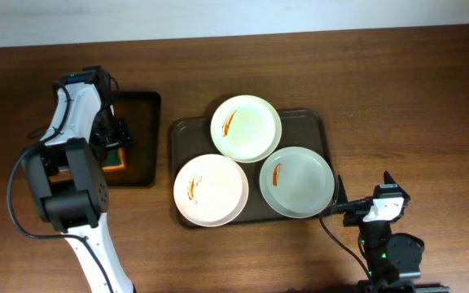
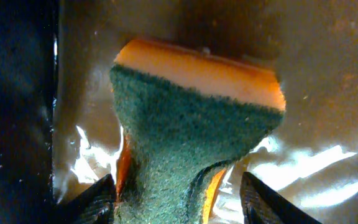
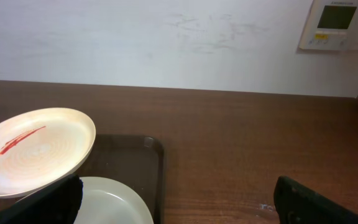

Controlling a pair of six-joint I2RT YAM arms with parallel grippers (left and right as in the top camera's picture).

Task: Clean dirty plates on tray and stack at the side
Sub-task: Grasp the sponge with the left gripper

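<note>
The wooden bench is carrying everything. The tray is lying near its middle, its long axis running left to right across me. All three dirty plates are sitting on it in a triangle, crowding together at the rims. A smaller black tray is lying just off its left end, with its long axis running away from me.

One cream plate is sitting at the far side of the tray. A second cream plate is sitting at the near left, reaching out over the tray's near edge. The grey-green plate is sitting at the near right, up against the right rim. Each one is showing a short orange-red streak on its left half, running roughly towards and away from me.

On the black tray, my left claw is squeezing a sponge, green scouring face up over an orange body. The sponge's far end is bunching narrow between my fingers.

My right claw is hovering low beside the tray's near right corner, pointing across the bench. Its fingers are standing wide apart and gripping nothing.
</note>
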